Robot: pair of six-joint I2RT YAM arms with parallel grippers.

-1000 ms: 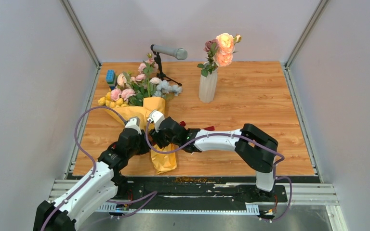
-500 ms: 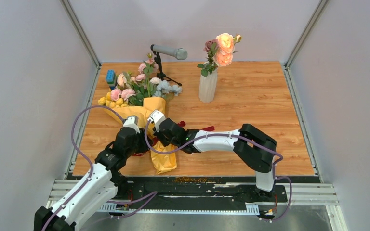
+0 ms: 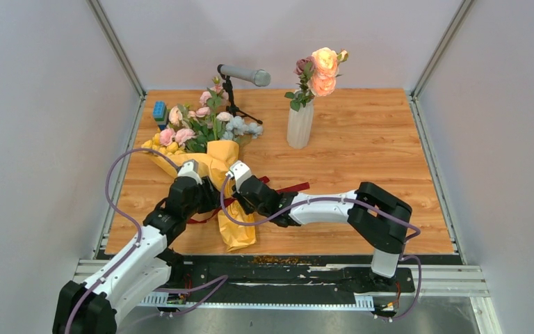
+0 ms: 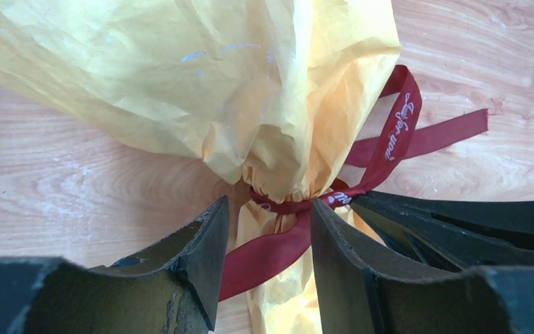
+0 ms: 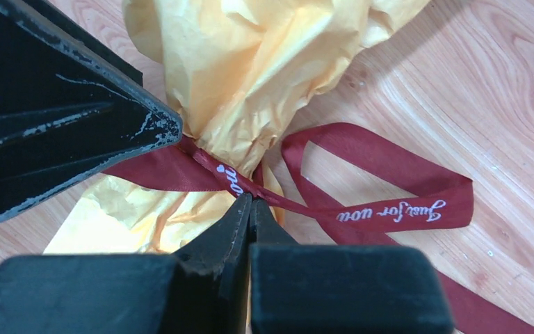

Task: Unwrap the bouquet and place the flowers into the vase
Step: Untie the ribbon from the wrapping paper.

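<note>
Low in the left wrist view, the left tool (image 4: 270,212) stood apart astride the bouquet (image 4: 201,76) at its tied neck; the right tool (image 5: 250,203) was clamped on the dark red ribbon (image 5: 389,209).

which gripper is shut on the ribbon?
The right gripper, pinched shut on the ribbon at the knot; the left gripper stands open, straddling it.

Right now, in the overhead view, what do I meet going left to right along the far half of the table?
Blue block → bouquet → vase. The microphone overlaps the bouquet, so it is left out.
</note>
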